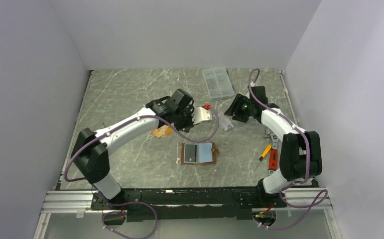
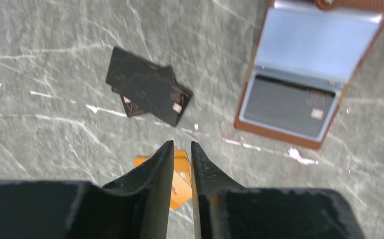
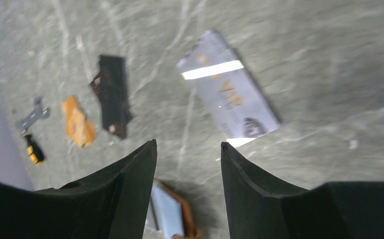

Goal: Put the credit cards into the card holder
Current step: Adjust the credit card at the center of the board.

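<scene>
- Card holder (image 1: 198,153) lay open and flat on the table (image 1: 130,94), near the middle and closest to the arms. One black card (image 2: 289,104) sat in its left pocket, and the right pocket showed bare pale blue.
- Farther back and to the left, an orange card (image 2: 181,181) lay flat under the left gripper (image 2: 182,144). Its fingers stood only a sliver apart, with nothing between them.
- A small overlapping pile of black cards (image 2: 147,92) lay loose near the orange card, well apart from the holder.
- Farther back on the right, the right gripper (image 3: 189,144) hung with its fingers spread wide and empty. A silver card (image 3: 229,92) lay flat on the table just past them.
- At the far edge stood a clear box (image 1: 217,82), which had no part in the job.
- The step in hand looked like a pause between cards: one was filed, the rest were loose, and neither gripper held anything.
- The next move probably called for lifting one thin card by an edge. It would then be brought near and slid edge-first into a free pocket.
</scene>
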Tool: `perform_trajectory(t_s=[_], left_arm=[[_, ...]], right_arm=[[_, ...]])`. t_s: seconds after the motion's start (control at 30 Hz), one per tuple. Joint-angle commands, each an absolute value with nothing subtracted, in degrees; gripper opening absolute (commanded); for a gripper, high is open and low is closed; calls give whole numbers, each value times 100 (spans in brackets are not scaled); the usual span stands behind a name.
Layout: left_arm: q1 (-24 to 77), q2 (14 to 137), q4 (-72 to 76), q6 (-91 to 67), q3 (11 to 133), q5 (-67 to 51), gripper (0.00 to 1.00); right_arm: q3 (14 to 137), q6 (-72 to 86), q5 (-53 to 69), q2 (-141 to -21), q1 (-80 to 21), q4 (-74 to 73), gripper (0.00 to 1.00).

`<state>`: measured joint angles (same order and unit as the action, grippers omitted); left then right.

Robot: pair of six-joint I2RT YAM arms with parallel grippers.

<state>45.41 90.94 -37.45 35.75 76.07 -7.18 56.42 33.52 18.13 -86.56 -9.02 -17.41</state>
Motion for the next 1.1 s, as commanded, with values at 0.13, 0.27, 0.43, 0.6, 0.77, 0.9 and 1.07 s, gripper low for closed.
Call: perform_trajectory(t_s=[0.13, 0.27, 0.43, 0.6, 0.77, 0.9, 1.07], left_arm=[[4387, 10786, -3533, 3380, 9274, -1307, 50], [4319, 11580, -3606, 3472, 10158, -1427, 58], [4267, 12122, -3240, 3748, 10564, -1800, 62], [4230, 12470, -3218, 4106, 10826, -2116, 61], [4153, 12633, -3345, 4216, 10906, -2193, 61], [4084, 12575, -3284, 4197, 10705, -2380, 60], [4063, 12361, -2926, 4293, 10191, -2430, 61]], right_arm=[[5813, 3043, 1741, -9435, -395, -961, 59], [5962, 3012, 1708, -9918, -376, -722, 62], [6004, 3102, 1828, -10449, -331, -404, 62], [5844, 3253, 1978, -10684, -329, -74, 61], [5278, 3557, 2222, -10529, -359, 471, 58], [4741, 3762, 2244, -10295, -489, 690, 56], [4127, 4083, 2175, -9949, -640, 906, 53]])
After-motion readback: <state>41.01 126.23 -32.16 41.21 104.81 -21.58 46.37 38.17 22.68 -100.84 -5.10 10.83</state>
